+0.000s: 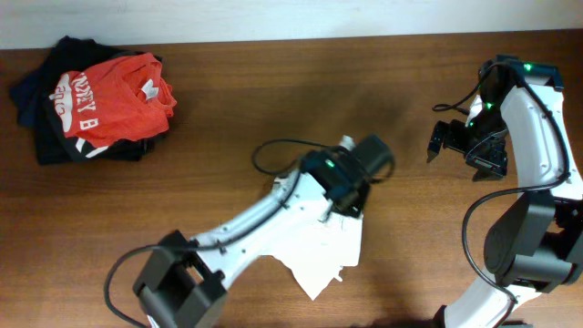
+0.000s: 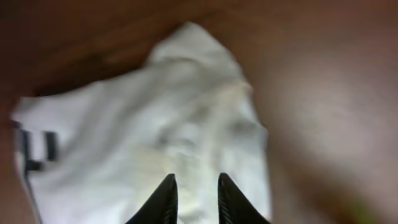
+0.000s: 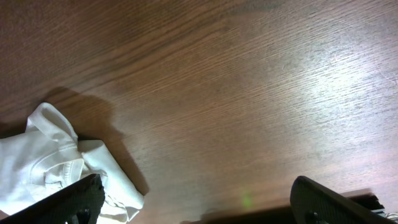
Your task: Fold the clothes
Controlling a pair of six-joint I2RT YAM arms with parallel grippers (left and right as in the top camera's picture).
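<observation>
Seen from above, the left arm hid much of the white garment (image 1: pixel 321 260) at the table's (image 1: pixel 219 118) front middle. Its wrist view showed the left gripper (image 2: pixel 194 200) narrowly parted over the cloth, holding nothing visible. The right gripper (image 3: pixel 196 196) gaped wide and empty, off to the right.

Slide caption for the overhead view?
Left arm reaches over the crumpled white garment at table centre; right gripper hangs open; red T-shirt lies far left.

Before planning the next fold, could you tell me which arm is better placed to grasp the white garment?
Probably left: the left claw hangs over the white garment; the right claw stands open, well aside.
</observation>
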